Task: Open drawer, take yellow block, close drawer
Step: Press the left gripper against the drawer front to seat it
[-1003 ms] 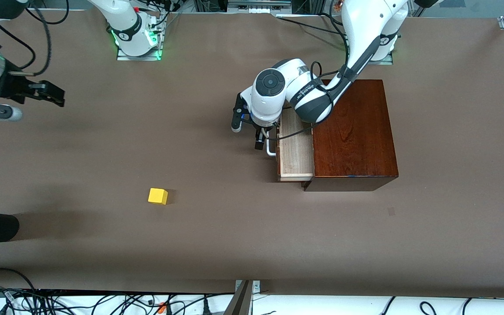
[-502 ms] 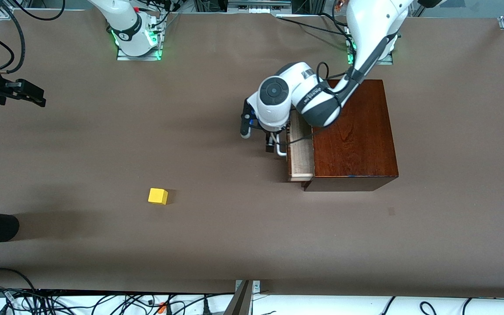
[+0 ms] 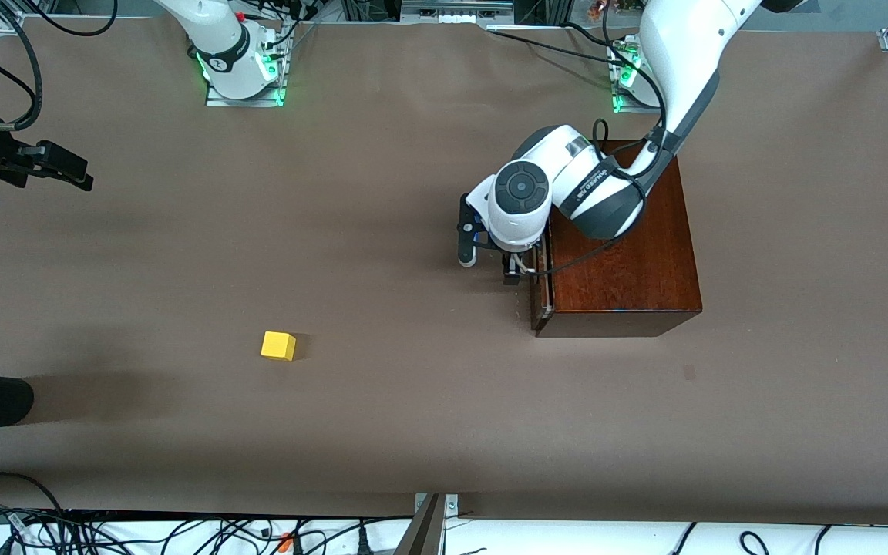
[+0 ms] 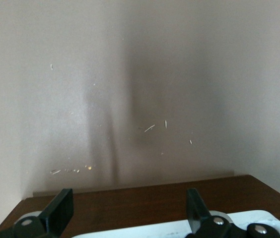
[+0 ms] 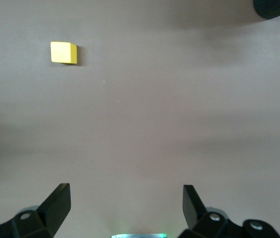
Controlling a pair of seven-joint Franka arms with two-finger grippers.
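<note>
The drawer [image 3: 543, 281] had slid nearly shut since a second before, pushed in by the left gripper [image 3: 519, 271]. Its fingers [image 4: 60, 214] stood apart astride the white handle [image 4: 145, 231], gripping nothing. The right gripper [image 3: 66, 168], wide open and empty, waited over the table's [image 3: 382, 416] right-arm end. The block [image 3: 278, 345] lay on the table, well apart from the box [image 3: 621, 254].

A brown surface [image 3: 413, 432] carried two things: the dark wooden box [image 3: 621, 254] toward the left arm's end, and the yellow block [image 3: 278, 345] nearer the front camera, well apart.
</note>
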